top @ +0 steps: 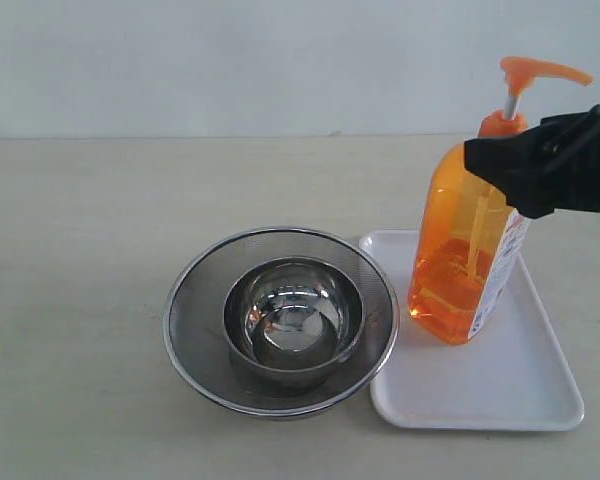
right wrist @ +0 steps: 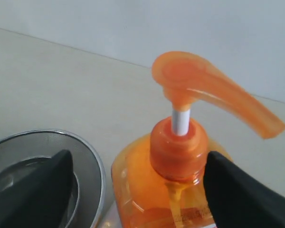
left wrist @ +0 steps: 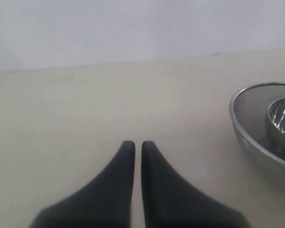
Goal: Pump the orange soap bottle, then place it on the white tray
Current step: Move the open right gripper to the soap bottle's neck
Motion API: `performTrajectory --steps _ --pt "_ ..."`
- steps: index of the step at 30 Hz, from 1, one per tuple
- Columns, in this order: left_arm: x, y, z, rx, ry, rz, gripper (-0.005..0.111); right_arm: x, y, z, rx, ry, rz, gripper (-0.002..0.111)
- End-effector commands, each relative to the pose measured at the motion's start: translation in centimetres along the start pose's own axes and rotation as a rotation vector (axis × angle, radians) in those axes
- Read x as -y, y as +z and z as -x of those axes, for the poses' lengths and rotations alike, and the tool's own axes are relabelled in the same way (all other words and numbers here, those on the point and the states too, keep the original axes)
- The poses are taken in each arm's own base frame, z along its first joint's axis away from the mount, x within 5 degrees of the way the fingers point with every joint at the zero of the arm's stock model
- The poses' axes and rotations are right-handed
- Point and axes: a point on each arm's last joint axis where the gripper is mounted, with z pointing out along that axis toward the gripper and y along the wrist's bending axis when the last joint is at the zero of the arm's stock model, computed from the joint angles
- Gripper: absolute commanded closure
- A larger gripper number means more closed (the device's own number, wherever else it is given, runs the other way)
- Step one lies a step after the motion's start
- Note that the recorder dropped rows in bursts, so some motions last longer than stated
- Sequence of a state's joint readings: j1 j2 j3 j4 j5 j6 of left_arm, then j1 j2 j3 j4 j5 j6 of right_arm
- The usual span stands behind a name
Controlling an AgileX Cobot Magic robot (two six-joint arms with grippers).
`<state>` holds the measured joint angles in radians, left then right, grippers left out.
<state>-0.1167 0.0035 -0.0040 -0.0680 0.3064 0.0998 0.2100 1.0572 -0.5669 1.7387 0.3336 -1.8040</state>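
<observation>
The orange soap bottle point(top: 460, 260) stands on the far left part of the white tray point(top: 510, 390), leaning slightly, with its pump head point(top: 540, 70) raised on the white stem. My right gripper point(top: 490, 165) reaches in from the right at the bottle's shoulder. In the right wrist view this gripper point(right wrist: 140, 159) is open around the bottle point(right wrist: 147, 190): one finger point(right wrist: 42, 185) stands well clear of it, the other point(right wrist: 237, 190) sits close beside the orange collar. My left gripper point(left wrist: 134, 145) is shut on nothing, low over bare table.
A round steel mesh strainer point(top: 280, 320) with a steel bowl point(top: 295, 320) inside stands right against the tray's left edge. The left wrist view shows the strainer's rim point(left wrist: 242, 128) off to one side.
</observation>
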Motion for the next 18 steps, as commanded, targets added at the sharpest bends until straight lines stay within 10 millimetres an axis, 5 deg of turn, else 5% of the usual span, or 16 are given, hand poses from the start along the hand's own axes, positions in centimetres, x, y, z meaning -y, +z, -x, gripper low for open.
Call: performTrajectory --steps 1,18 --pt "-0.03 0.01 -0.11 0.000 -0.001 0.006 0.102 0.29 0.63 0.48 -0.001 -0.015 -0.002 0.039" --pt "-0.03 0.01 -0.11 0.000 -0.001 0.006 0.102 0.40 0.72 1.10 0.013 0.053 -0.007 0.039"
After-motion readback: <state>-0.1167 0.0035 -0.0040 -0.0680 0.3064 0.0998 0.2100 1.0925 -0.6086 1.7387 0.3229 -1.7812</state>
